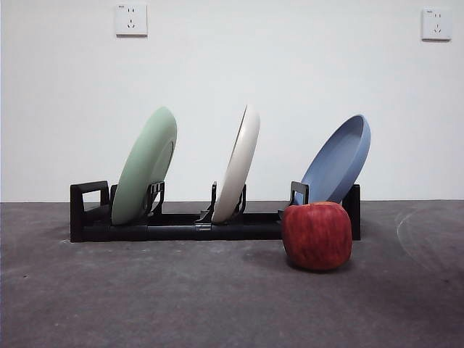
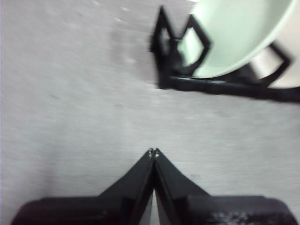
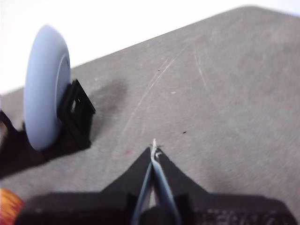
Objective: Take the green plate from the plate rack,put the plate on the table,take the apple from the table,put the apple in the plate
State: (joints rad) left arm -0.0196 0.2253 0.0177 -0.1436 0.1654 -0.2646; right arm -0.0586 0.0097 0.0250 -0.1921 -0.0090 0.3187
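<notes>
The green plate (image 1: 145, 165) stands tilted in the left slot of the black plate rack (image 1: 181, 226) on the grey table (image 1: 145, 297). The dark red apple (image 1: 317, 235) sits on the table in front of the rack's right end. In the left wrist view the green plate (image 2: 234, 35) and the rack's end (image 2: 180, 61) lie ahead of my left gripper (image 2: 153, 152), which is shut and empty above bare table. My right gripper (image 3: 153, 149) is shut and empty, away from the rack's other end (image 3: 75, 117); a sliver of the apple (image 3: 8, 204) shows at that view's corner. Neither gripper shows in the front view.
A cream-white plate (image 1: 238, 165) stands in the rack's middle slot and a blue plate (image 1: 337, 159) in its right slot; the blue plate also shows in the right wrist view (image 3: 46, 105). A white wall with two sockets stands behind the table.
</notes>
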